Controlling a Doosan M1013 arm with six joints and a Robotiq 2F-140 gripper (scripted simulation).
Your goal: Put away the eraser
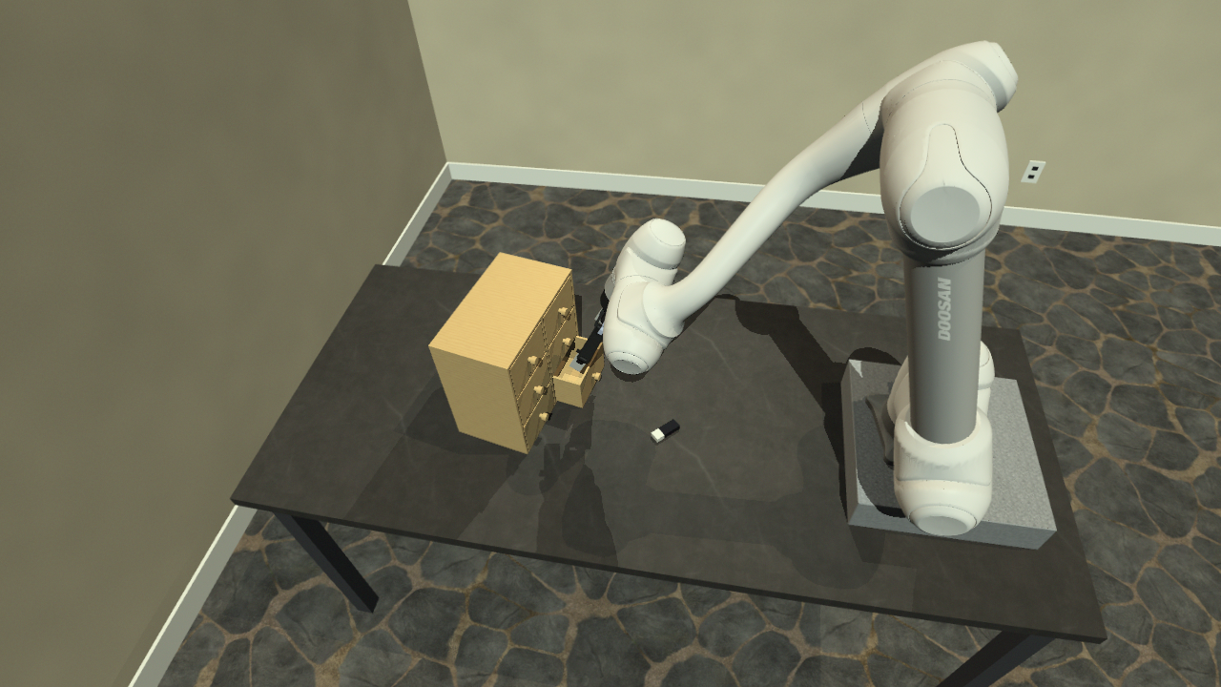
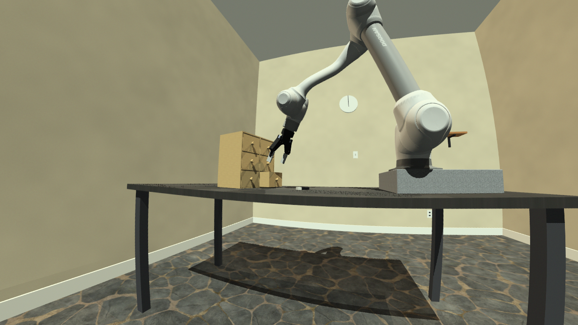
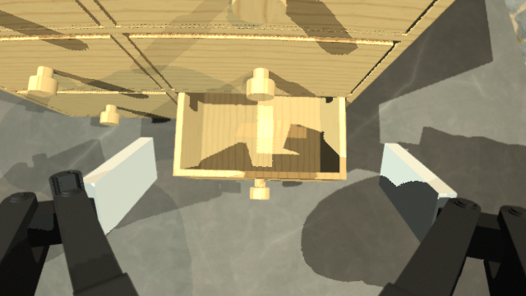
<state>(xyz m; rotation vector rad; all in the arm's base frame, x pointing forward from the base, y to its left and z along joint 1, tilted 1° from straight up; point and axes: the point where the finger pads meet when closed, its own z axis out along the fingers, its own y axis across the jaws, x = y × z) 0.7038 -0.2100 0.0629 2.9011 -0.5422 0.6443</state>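
Note:
The small wooden chest (image 1: 478,392) (image 2: 230,161) (image 3: 209,62) stands upright with its bottom right drawer (image 1: 569,392) (image 2: 267,179) (image 3: 178,136) pulled out. In the wrist view I see bare wood, bright patches and shadows inside it, and no eraser; the part inside the chest is hidden. The other drawers look pushed in. A black and white eraser (image 1: 670,426) (image 2: 305,188) lies on the table, in front of the chest. My gripper (image 2: 277,160) (image 3: 267,161) is open and empty. It hangs above the open drawer, with one finger to either side of it in the wrist view.
The dark table (image 1: 734,547) (image 2: 347,198) bears the chest near its left end and the arm's grey base block (image 1: 1016,444) (image 2: 448,181) at the right. Closed drawers' knobs (image 1: 533,360) (image 3: 260,86) stick out of the chest's front, one directly above the open drawer.

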